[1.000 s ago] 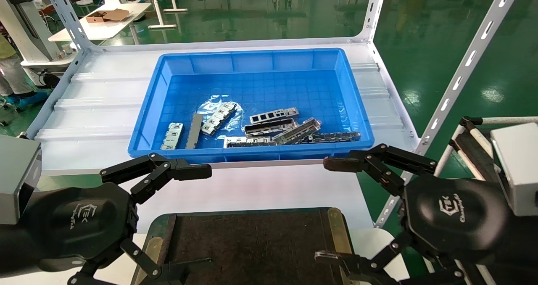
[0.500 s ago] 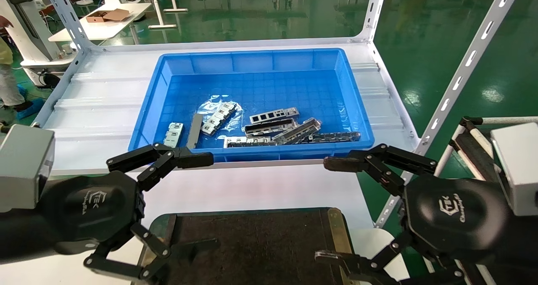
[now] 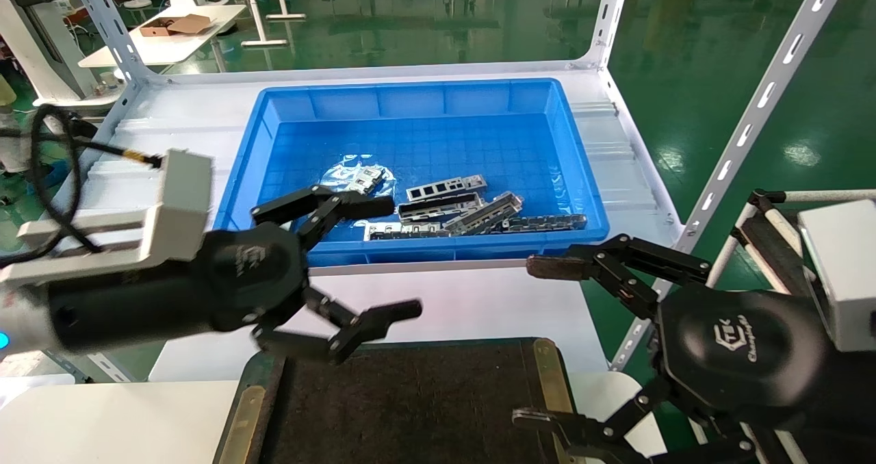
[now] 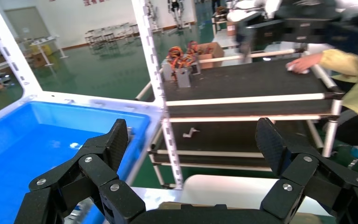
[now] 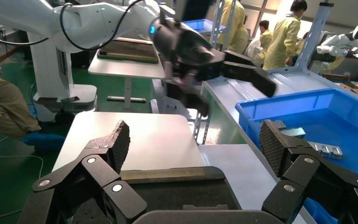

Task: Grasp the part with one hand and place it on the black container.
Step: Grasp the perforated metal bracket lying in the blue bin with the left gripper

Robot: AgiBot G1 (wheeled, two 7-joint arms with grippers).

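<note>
Nothing picked yet: my left gripper (image 3: 390, 259) hangs spread wide and empty over the near rim of the blue bin (image 3: 582, 170), and the black container (image 3: 410, 402) in front of me holds nothing. The part (image 3: 446, 187) I'd go for, the thin strip with rectangular cutouts, lies flat mid-bin, just beyond a thicker dark-channelled bar (image 3: 438, 207), with more bars (image 3: 547, 222) heaped toward the bin's front right and a plastic film (image 3: 356, 176) on its floor to the left; so I judge grasp, carry and place all remain. My right gripper (image 3: 540, 341) sits parked beside the container's right edge, fingers apart, holding nothing.
</note>
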